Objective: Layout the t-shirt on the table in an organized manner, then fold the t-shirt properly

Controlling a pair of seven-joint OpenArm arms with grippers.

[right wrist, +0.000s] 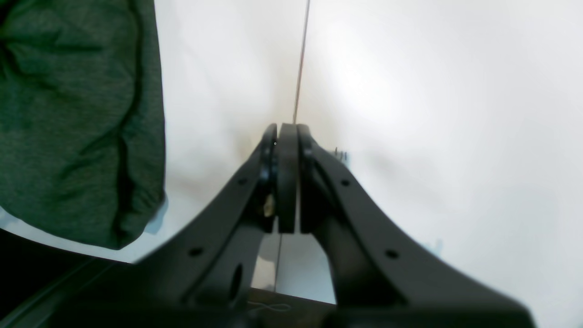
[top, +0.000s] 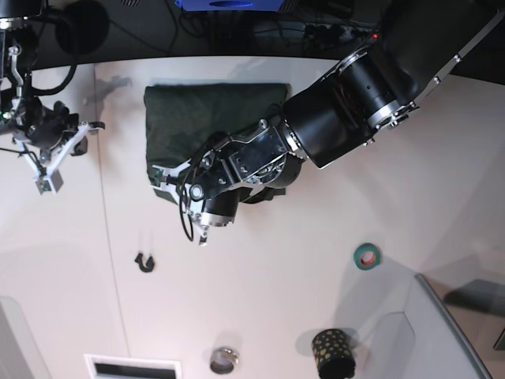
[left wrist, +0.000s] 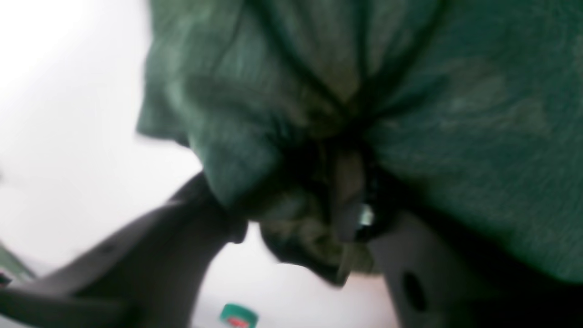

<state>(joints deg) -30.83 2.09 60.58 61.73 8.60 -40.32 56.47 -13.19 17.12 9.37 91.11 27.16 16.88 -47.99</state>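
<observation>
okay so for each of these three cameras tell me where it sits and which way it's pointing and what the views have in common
Left wrist: sits on the left arm, close up on bunched t-shirt; the left gripper fingers frame the cloth, too blurred to tell the grip.
Right wrist: sits on the right arm, looking down at the table; the right gripper shows, jaws shut and empty, t-shirt at the left edge.
Base: overhead, looking down on table, both arms, folded t-shirt, a tape roll and a cup.
Shared: all three show t-shirt and white table.

T-shirt [top: 207, 113] is lying folded on the table [top: 316, 308] toward its far edge, the left gripper [top: 170, 183] sitting at its near edge; tape roll [top: 366, 256] and cup [top: 331, 352] are sitting well nearer, rightward.
</observation>
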